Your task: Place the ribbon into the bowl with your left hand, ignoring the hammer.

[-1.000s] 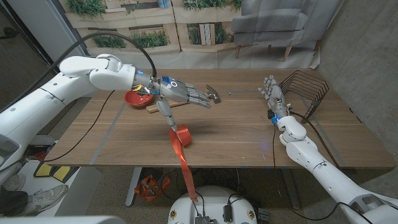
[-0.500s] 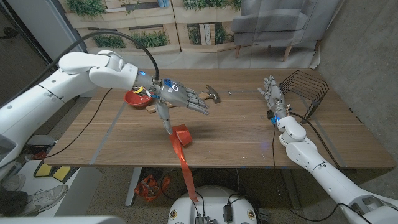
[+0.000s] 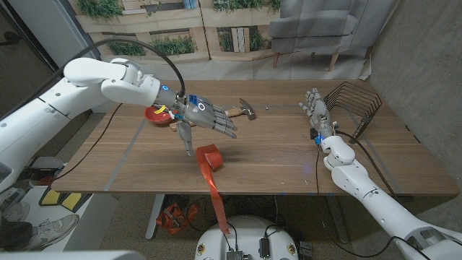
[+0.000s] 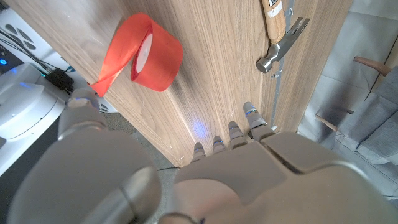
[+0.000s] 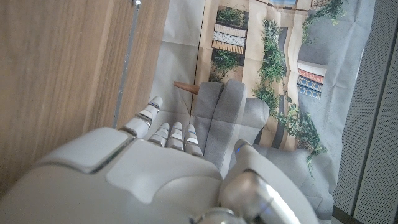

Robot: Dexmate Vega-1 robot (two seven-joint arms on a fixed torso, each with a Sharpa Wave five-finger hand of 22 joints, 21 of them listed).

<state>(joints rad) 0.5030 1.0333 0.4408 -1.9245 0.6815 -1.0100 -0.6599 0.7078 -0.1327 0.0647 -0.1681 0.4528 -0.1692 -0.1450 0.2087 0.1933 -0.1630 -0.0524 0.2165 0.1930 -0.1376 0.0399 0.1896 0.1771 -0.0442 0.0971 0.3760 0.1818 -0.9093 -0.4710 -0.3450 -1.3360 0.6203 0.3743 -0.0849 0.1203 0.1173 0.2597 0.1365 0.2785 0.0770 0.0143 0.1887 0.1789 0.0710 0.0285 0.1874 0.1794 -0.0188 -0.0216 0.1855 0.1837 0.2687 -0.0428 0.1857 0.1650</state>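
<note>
writing: a small label on the hammer (image 4: 279, 38) handle by the head, too blurred to read; no other text legible
ribbon (image 3: 209, 157): red roll lying on the bench near its front edge, loose tail running off the edge and hanging down; wrist view shows the roll (image 4: 152, 60) on its side, white inner core facing the camera
left hand (image 3: 204, 118): above the bench, between bowl and ribbon, fingers spread and extended, one finger pointing down toward the roll, holding nothing, not touching the ribbon
bowl (image 3: 159, 114): red, on the bench behind the left hand, partly hidden by the wrist
hammer: wooden handle, metal claw head, on the bench just beyond the left hand (image 3: 245, 110), well apart from the ribbon
right hand (image 3: 316, 108): near the bench's right side, fingers pointing up and slightly apart, nothing in it; beside the wire rack
wire rack (image 3: 354, 105): black, at the far right of the bench
bench (image 3: 274, 155): brown wood grain, plank seams visible
room: backdrop (image 3: 180, 29) printed with plants and wooden planters behind the bench; grey armchair (image 3: 325, 25) at back right; grey floor
</note>
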